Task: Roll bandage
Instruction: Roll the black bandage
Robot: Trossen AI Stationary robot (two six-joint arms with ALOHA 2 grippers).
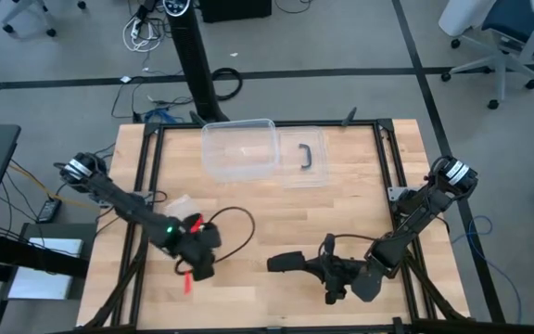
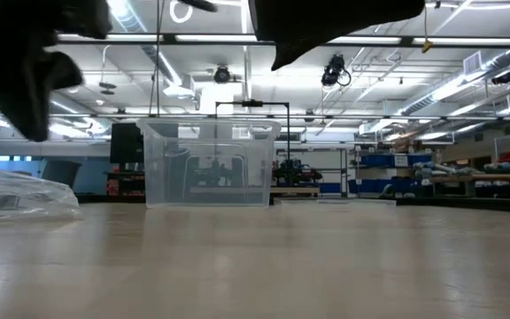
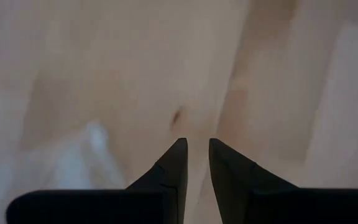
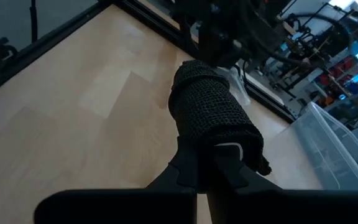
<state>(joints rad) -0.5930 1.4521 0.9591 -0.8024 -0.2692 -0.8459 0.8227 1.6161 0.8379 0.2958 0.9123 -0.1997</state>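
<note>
While the right gripper (image 4: pixel 205 163) clamps the rolled black bandage (image 4: pixel 213 115) above the table's (image 1: pixel 341 209) near edge, the left gripper (image 3: pixel 194 155) hovers over bare wood with its fingers a narrow gap apart, holding nothing. A clear plastic box (image 1: pixel 241 148) sits at the far side.
</note>
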